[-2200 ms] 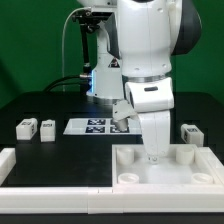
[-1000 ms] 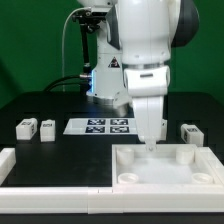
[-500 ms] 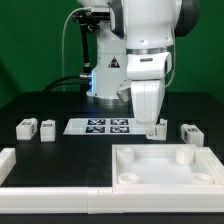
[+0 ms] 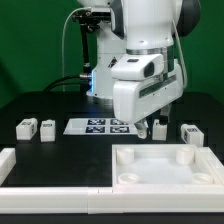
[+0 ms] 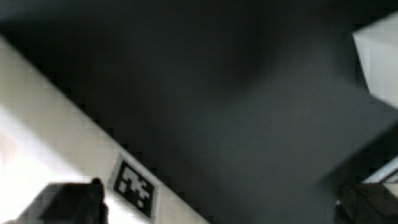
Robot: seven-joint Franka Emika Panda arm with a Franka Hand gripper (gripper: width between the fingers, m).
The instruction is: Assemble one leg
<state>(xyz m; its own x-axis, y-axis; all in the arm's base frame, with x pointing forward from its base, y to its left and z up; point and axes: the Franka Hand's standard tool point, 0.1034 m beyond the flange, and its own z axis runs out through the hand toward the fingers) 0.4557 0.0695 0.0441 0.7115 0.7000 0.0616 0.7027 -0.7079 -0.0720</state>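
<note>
Four small white legs with tags lie on the black table in the exterior view: two at the left (image 4: 27, 127) (image 4: 47, 129), one (image 4: 161, 128) just behind the panel, and one at the right (image 4: 189, 133). The large white panel (image 4: 150, 170) with round corner sockets lies at the front right. My gripper (image 4: 146, 129) points almost straight down and hangs low over the table behind the panel, close beside the third leg on its left. In the wrist view the gripper (image 5: 222, 214) is open, with dark fingertips (image 5: 68, 204) wide apart and black table and a white tagged edge between them.
The marker board (image 4: 100, 126) lies behind, left of my gripper; one of its tags (image 5: 134, 185) shows in the wrist view. A white raised border (image 4: 22, 164) runs along the front left. The robot base (image 4: 95, 60) stands at the back.
My gripper has risen off the panel's far side, moved back behind the panel and turned. It now hangs low beside the third leg.
</note>
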